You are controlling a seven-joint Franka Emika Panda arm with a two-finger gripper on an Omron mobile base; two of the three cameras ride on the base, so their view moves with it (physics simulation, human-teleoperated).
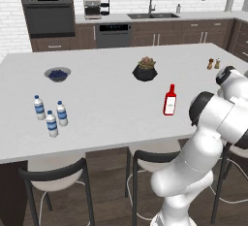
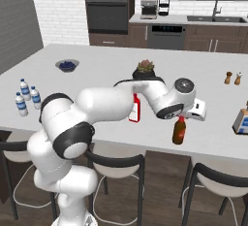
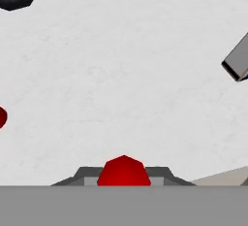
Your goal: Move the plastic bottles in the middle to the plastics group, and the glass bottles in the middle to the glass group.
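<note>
A: How much of the sorting is judged done?

B: Part of it. 3 water bottles [image 1: 50, 115] are seen together at the left of the left base view, and no loose water bottle is seen in the middle, so the plastics side is judged finished. The glass side is not.

A: What is held by the gripper [image 2: 181, 118]?

B: In the right base view, right of centre, the jaws are closed tight on the neck of a dark brown bottle [image 2: 179, 132], which hangs upright at the near edge of the counter [image 2: 97, 70]. Whether its base touches the surface cannot be told. In the hand view a red cap [image 3: 124, 170] is seen low at centre between the fingertips.

A: And the red bottle [image 1: 170, 101]?

B: It is left standing upright right of centre in the left base view, below and to the right of the potted plant [image 1: 145, 69].

A: Where is the glass group [image 1: 213, 64]?

B: It is not seen in the left base view. 2 glass bottles are judged left to be delivered there.
</note>
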